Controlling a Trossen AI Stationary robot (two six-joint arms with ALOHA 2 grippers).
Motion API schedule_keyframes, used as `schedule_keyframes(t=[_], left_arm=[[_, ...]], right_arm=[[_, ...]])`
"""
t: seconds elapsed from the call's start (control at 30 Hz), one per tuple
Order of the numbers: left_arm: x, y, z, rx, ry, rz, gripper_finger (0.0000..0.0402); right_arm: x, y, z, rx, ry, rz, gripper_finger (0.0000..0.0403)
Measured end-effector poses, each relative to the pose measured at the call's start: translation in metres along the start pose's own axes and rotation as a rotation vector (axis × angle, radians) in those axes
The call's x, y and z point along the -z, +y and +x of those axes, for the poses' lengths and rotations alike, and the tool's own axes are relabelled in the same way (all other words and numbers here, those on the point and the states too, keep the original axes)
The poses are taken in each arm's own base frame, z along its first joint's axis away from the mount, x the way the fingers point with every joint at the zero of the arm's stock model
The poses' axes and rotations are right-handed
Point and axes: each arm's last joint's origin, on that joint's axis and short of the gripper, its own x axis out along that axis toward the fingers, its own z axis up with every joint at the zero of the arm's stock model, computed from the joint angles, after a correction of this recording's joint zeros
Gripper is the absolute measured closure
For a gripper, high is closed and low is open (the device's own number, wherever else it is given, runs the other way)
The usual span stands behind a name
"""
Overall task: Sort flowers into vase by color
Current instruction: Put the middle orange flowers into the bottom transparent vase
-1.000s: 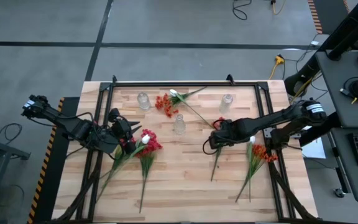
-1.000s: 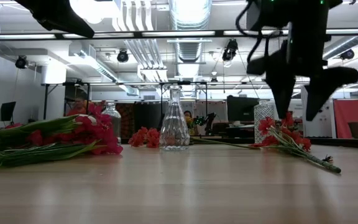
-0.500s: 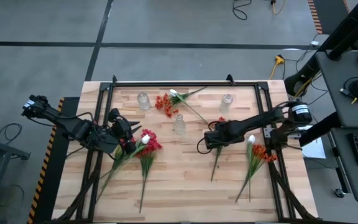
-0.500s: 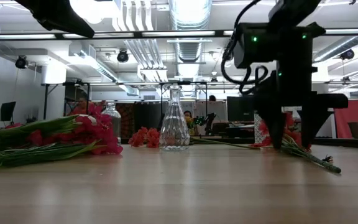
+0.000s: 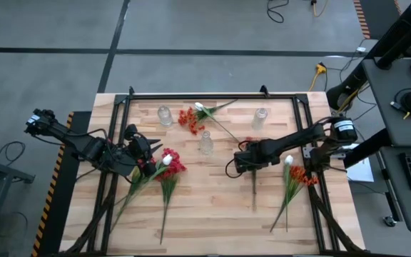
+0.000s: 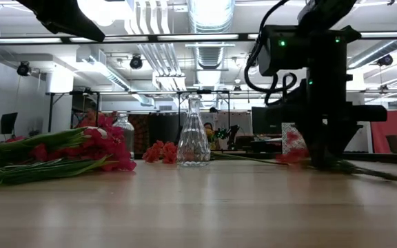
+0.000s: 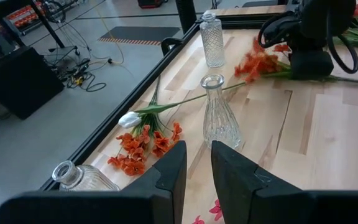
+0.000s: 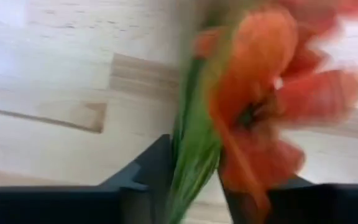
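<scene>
A: High view. Right gripper (image 5: 243,158) down at mid table, on the bloom end of an orange flower (image 5: 254,187) whose stem runs toward the near edge. Left gripper (image 5: 138,158) parked by the red flowers (image 5: 168,165) on the left side.

B: Vases?

A: Middle vase (image 5: 205,143) near the far centre, two more flanking it. Loose orange flowers (image 5: 188,118) beside it, another orange bunch (image 5: 296,176) to the right.

B: Low view?

A: Right gripper (image 6: 326,162) touching the table, fingers pinched narrow over the stem. Middle vase (image 6: 194,134) upright, apart from it. Red flowers (image 6: 92,148) lying flat at the left.

B: Left wrist?

A: Fingers (image 7: 171,174) nearly together, nothing between them. Middle vase (image 7: 220,116) and orange flowers (image 7: 143,147) ahead.

B: Right wrist?

A: Green stem (image 8: 190,160) clamped between both fingers (image 8: 143,169), orange bloom (image 8: 272,93) just beyond them.

B: Handling?

A: Likely very light, thin and whippy; free end prone to droop and swing. Petals soft, easy to crush. Best held on the stem just under the bloom, as here. Narrow vase neck, so tail end needs to hang straight.
</scene>
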Motion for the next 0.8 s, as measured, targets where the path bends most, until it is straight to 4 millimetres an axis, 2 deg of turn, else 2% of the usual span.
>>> schedule_keyframes(t=[0.13, 0.27, 0.5, 0.67, 0.8], left_arm=[[0.000, 0.000, 0.000, 0.000, 0.000, 0.000, 0.0342], [-0.001, -0.001, 0.000, 0.004, -0.009, -0.013, 0.0342], [-0.007, -0.003, 0.000, 0.020, -0.048, -0.070, 0.0342], [-0.008, -0.004, 0.000, 0.053, -0.045, -0.168, 0.0342], [-0.008, -0.007, 0.001, 0.085, -0.028, -0.261, 0.0342]], right_arm=[[-0.001, -0.001, -0.005, -0.017, -0.011, -0.006, 0.0354], [-0.001, -0.001, -0.006, -0.020, -0.018, -0.052, 0.0384], [0.000, -0.008, -0.017, -0.007, -0.018, -0.209, 0.0385], [0.002, -0.016, -0.041, -0.075, -0.075, -0.318, 0.0385], [0.007, -0.022, -0.066, -0.158, -0.209, -0.393, 0.0385]])
